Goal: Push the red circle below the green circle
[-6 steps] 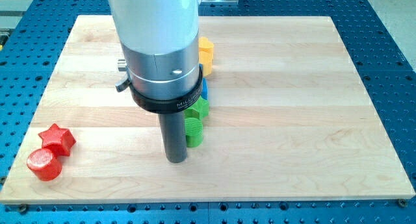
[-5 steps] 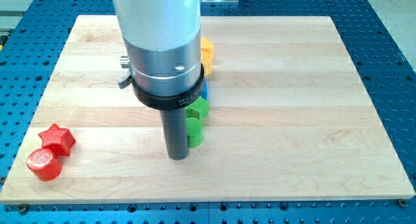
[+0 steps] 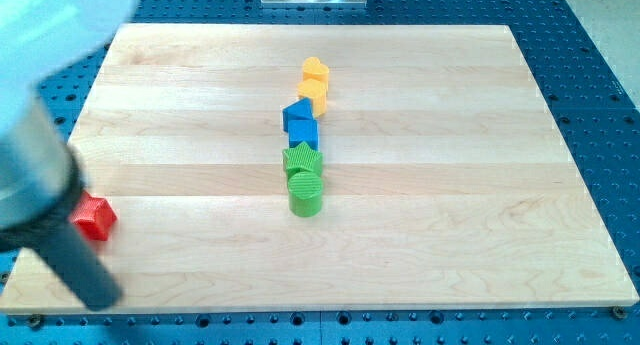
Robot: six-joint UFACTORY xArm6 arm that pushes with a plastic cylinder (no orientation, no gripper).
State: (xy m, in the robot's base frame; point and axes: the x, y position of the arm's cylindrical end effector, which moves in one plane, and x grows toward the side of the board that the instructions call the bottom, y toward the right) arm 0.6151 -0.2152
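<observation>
The green circle (image 3: pixel 306 196) sits near the board's middle, at the lower end of a column of blocks. The red circle is hidden behind my arm at the view's lower left. The red star (image 3: pixel 97 217) is partly visible beside the rod. My tip (image 3: pixel 100 298) is at the board's lower left corner, far left of the green circle and just below the red star. The arm is blurred.
Above the green circle in the column stand a green star (image 3: pixel 302 161), two blue blocks (image 3: pixel 300 122) and two yellow blocks (image 3: pixel 314 82). The wooden board (image 3: pixel 450 185) lies on a blue perforated table.
My arm has swung fast from beside the green circle to the board's lower left corner. It now covers the red circle. The green circle has shifted slightly up and to the right.
</observation>
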